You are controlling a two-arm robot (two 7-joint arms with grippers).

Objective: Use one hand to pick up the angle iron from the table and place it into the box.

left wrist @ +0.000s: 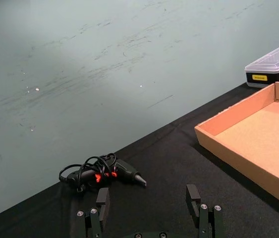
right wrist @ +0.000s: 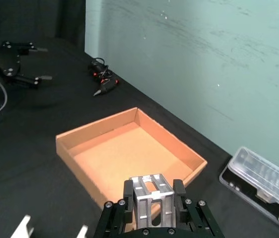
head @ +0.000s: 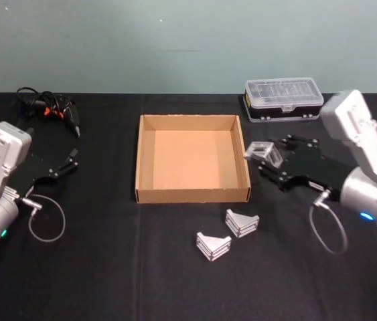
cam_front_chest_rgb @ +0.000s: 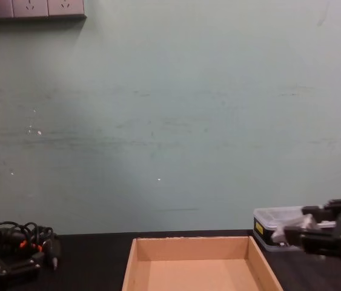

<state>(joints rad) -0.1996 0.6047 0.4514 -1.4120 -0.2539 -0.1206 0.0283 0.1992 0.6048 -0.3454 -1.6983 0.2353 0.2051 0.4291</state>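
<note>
Silver angle iron [head: 264, 152], clamped in the right gripper [head: 267, 160] just beside the right wall of the box [head: 193, 194], should clear the rim and be lowered inside before release; the left gripper [head: 69, 162] idles, spread.

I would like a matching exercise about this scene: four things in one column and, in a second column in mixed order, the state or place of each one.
Things:
1. right pincer
2. left pincer
3. box
4. plastic case

States or places:
A. empty inside
B. shut on an angle iron, by the box's right wall
C. open, holding nothing, left of the box
D. lid closed, beyond the box's far right corner

Right pairs: 1-B, 2-C, 3-A, 4-D.
</note>
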